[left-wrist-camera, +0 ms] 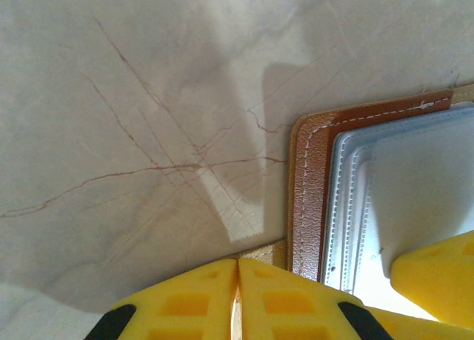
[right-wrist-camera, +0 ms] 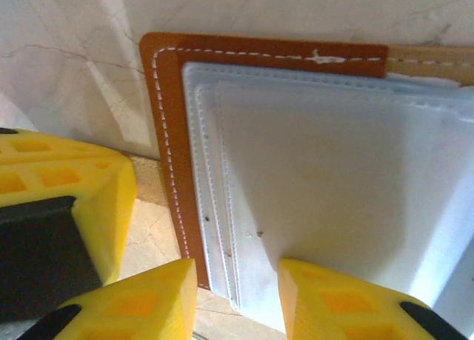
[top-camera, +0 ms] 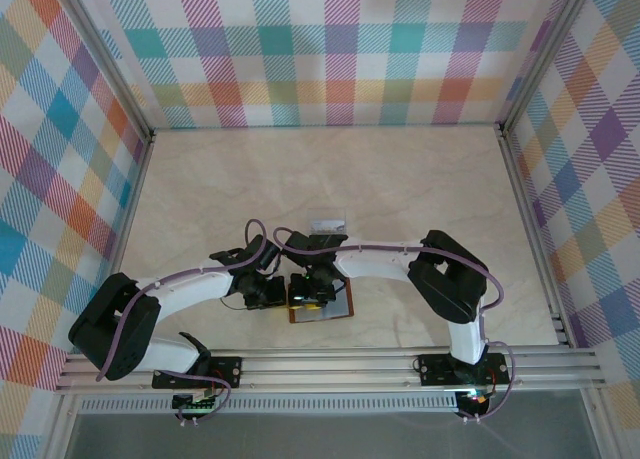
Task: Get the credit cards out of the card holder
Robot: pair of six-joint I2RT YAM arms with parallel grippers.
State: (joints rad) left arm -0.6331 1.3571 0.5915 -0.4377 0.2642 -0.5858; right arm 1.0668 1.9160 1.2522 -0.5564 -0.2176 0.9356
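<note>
2 yellow fingers (left-wrist-camera: 185, 303) of your left gripper (left-wrist-camera: 237, 281) press shut beside the stitched brown leather card holder (left-wrist-camera: 307, 199); your right gripper (right-wrist-camera: 237, 273) stands parted over its milky plastic pockets (right-wrist-camera: 333, 170).

White shells and black joints are seen on the left arm (top-camera: 190, 285) and right arm (top-camera: 380, 263), with purple cables (top-camera: 249, 224) looped alongside. The left gripper (left-wrist-camera: 237, 270) and right gripper (right-wrist-camera: 237, 281) are fitted with yellow fingers (right-wrist-camera: 333, 299), moulded with square recesses and backed in black.
</note>
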